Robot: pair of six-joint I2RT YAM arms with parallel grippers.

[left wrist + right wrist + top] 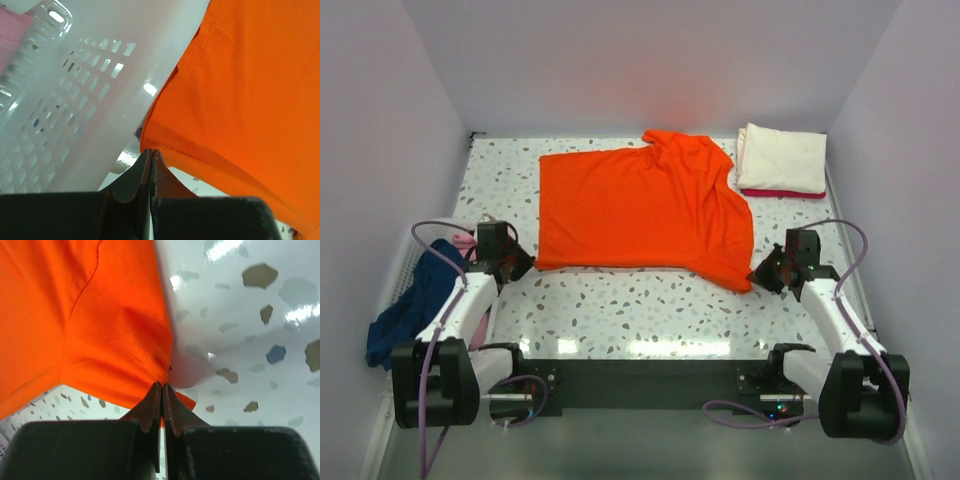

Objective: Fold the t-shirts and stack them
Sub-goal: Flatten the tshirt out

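Left gripper (151, 153): fingers pressed together with no gap, pinched on the hem at the near-left corner of the orange t-shirt (640, 205). Right gripper (161, 386): fingers likewise closed tight, clamped on the shirt's near-right corner; a small tongue of orange cloth shows past the right-hand finger. In the right wrist view the cloth around the pinch is gathered into short creases, and a soft shadow lies on the table (620, 310) beside it. From above, the orange shirt lies spread mostly flat across the middle of the speckled table. Its near edge runs between the two grippers, its left edge is straight, and its far-right part is bunched into folds around the collar. The near-right corner dips nearer than the rest of the edge. Far right, well apart from the right gripper: a folded cream-white t-shirt (782, 158) resting on a red t-shirt (770, 192), of which only a thin strip shows along the near side; the pair sits just beside the orange shirt's far-right corner. Left side: a white slatted basket (75, 95) close behind the left gripper, filling much of the left wrist view. A navy blue t-shirt (405, 310) is heaped at the left edge by the left arm, with a scrap of pink cloth (465, 241) just beyond it.
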